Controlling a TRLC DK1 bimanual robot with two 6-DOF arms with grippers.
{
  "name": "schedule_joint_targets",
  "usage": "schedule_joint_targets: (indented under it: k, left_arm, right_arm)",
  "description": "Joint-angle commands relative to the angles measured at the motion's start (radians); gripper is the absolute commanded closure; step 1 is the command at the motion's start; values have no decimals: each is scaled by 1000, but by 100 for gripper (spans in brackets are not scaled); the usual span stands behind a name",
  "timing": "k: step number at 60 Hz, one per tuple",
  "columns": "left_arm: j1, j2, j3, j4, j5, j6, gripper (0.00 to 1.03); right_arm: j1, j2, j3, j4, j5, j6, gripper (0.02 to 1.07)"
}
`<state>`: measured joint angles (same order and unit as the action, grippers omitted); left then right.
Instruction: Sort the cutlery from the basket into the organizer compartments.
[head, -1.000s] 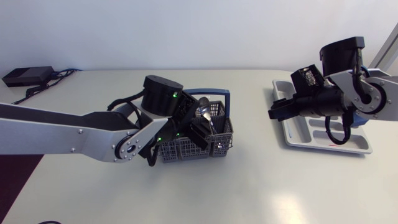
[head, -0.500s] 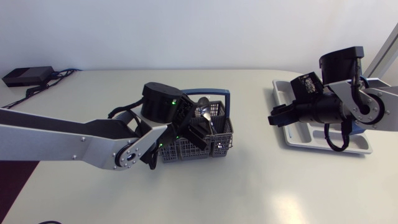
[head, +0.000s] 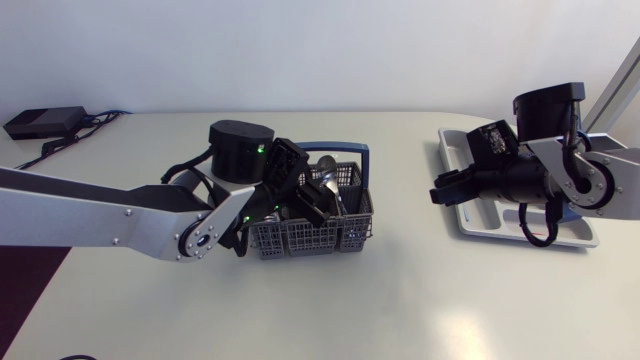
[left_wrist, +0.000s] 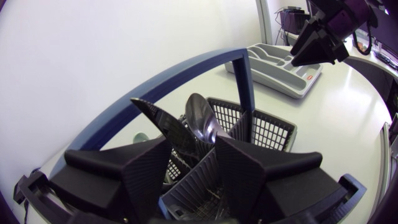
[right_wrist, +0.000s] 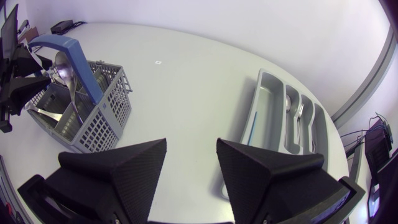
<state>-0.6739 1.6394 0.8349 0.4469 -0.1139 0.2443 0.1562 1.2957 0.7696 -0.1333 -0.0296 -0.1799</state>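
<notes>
A grey mesh basket (head: 310, 236) with a blue handle (head: 346, 150) stands mid-table. A spoon (left_wrist: 202, 118) and a dark knife blade (left_wrist: 163, 123) rise from it among other cutlery. My left gripper (head: 316, 204) is held just above the basket, with these two pieces and a mesh divider right at its tip (left_wrist: 193, 147). The grey organizer (head: 468, 218) lies at the right. My right gripper (head: 441, 188) hangs open and empty over the organizer's left edge, pointing toward the basket (right_wrist: 102, 121). Some cutlery (right_wrist: 298, 115) lies in the organizer's (right_wrist: 264, 102) compartments.
A black box (head: 40, 122) with cables sits at the table's far left back corner. Bare tabletop lies between the basket and the organizer and along the front edge.
My left arm's wrist has swung a little to the left over the basket and its gripper has narrowed above it. The right arm has hardly moved.
</notes>
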Motion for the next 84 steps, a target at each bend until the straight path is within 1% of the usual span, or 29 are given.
schedule_joint_targets:
  k: [1,6,15,27,32,53,58,73,77,84]
  left_arm:
    - [5,-3,-10,15,19,32,70]
    - [0,-20,-17,15,22,41,73]
    - [-12,-66,-51,13,31,46,73]
    - [-7,-95,-46,-2,86,59,75]
    - [-3,-90,-30,-13,95,59,75]
    - [0,-67,-14,9,97,82,80]
    - [-6,-69,-17,21,95,107,83]
    - [-4,-32,1,38,99,185,83]
    - [4,-18,7,38,126,196,83]
    - [2,11,13,35,149,222,83]
  right_arm:
    - [6,5,-30,15,0,-3,47]
    - [8,10,-33,18,2,-1,47]
    - [13,13,-33,18,2,-1,47]
    - [23,8,-35,18,3,2,47]
    - [29,8,-35,18,5,3,47]
    - [42,4,-43,18,10,3,47]
    - [43,1,-43,18,10,2,47]
    - [42,2,-56,27,10,-7,47]
    - [43,2,-56,31,10,-9,47]
    - [48,5,-53,32,10,-10,47]
